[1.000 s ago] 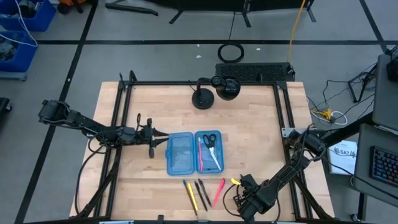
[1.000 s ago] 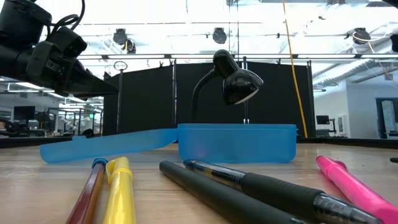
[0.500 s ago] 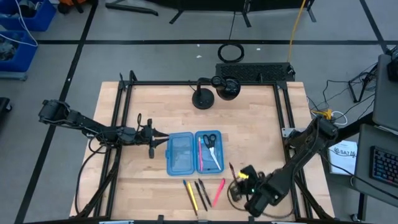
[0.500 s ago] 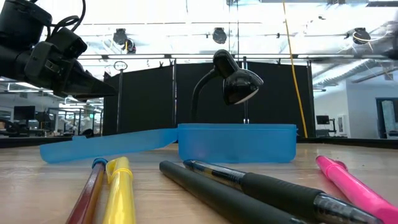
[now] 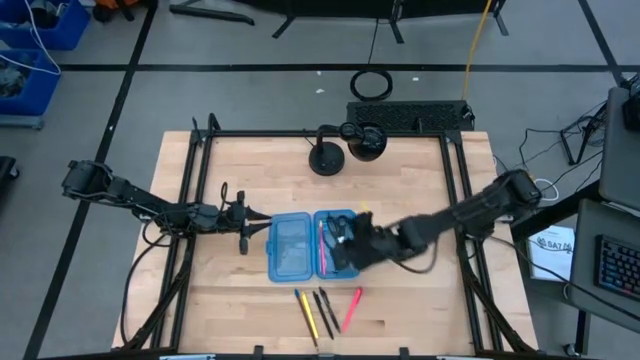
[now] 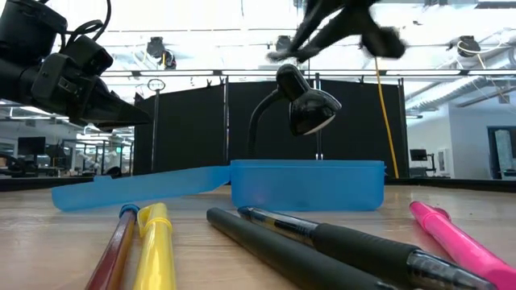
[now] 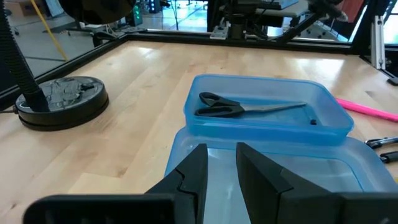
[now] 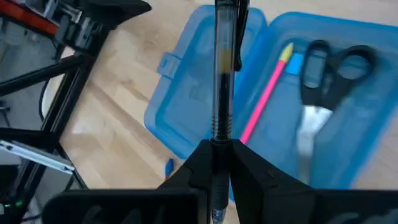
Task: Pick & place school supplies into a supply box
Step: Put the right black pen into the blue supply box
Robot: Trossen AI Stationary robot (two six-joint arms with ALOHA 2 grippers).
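You see the left end effector, fingers slightly apart, above the blue supply box; scissors lie inside, a pink pen on the bench beyond.

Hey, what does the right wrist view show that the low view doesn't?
Only the right wrist view: the right tool shut on a clear pen above the supply box, with scissors and a pink pencil inside. Only the low view: the desk lamp and pens lying on the table. Both: the blue supply box.

Box translucent glossy plastic; table matt pale wood.
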